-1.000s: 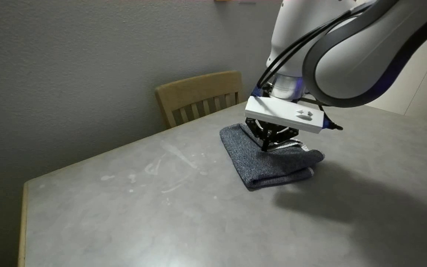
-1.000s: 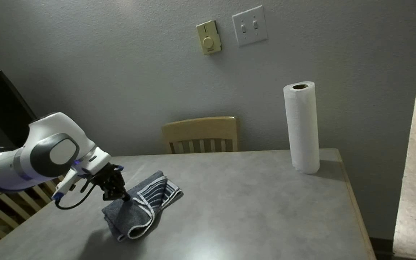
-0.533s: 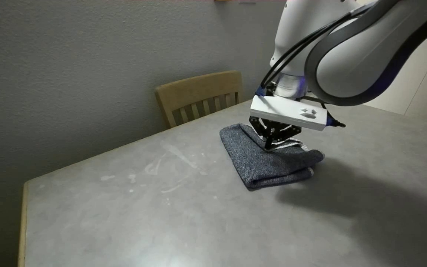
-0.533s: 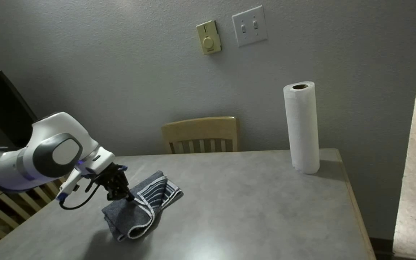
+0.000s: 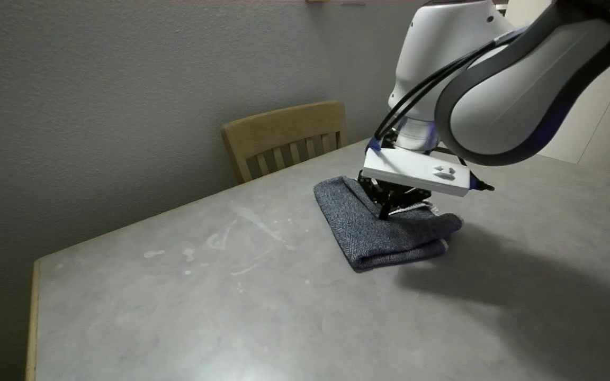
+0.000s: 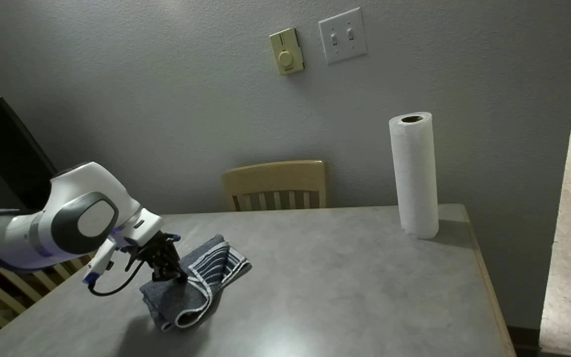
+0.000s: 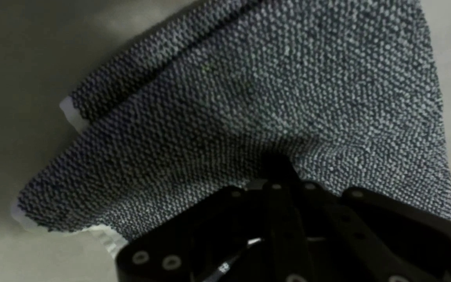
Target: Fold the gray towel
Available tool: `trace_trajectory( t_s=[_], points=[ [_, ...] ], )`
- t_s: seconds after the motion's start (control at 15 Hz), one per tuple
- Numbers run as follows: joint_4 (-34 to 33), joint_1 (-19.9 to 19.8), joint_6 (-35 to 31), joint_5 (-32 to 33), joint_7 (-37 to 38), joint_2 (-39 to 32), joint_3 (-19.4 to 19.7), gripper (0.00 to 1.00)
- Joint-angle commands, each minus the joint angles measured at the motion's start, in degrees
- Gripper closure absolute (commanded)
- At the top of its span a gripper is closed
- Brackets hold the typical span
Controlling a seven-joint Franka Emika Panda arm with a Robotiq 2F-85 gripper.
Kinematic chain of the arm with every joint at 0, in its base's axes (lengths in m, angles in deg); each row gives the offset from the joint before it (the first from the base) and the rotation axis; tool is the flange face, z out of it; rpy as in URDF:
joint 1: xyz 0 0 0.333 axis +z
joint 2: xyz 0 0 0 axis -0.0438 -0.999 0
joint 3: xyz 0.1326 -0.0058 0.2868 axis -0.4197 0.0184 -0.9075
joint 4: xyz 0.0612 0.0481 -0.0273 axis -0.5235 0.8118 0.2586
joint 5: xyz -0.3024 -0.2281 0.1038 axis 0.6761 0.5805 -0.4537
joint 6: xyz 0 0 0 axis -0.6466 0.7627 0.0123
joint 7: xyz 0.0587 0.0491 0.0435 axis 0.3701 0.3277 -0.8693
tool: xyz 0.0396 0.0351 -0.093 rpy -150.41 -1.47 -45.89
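The blue-gray towel (image 6: pixel 197 288) has white stripes and hem.

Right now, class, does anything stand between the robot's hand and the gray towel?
Nothing visible does: the closed hand is right at the gray towel, seemingly touching it. The paper towel roll stands well apart from both.

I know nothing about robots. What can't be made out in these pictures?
- Underside of the gray towel: hidden by its upper layers in every view.
- Whether the shut gripper pinches any of it: the tips are a dark blur in the wrist view.
- Base of the white arm: cut off by the left edge in an exterior view.
- Small marks on the yellowish dial: too small to read in an exterior view.
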Motion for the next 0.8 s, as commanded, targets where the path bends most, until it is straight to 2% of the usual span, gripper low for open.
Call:
trace_trajectory(
  t_s=[0.0,0.47,0.53,0.6,0.73],
  points=[
    [0.38,-1.1,-0.99,-2.47,-3.84,-0.53,-0.77,1.0],
    [-0.21,0.88,1.42,-1.13,-3.87,0.72,1.35,1.0],
    [-0.32,1.13,1.61,-0.97,-3.84,0.83,1.61,0.83],
    [-0.43,1.47,1.97,-0.74,-3.71,1.0,1.97,0.73],
    [-0.6,1.87,2.37,-0.5,-3.61,1.25,2.45,0.61]
  ],
)
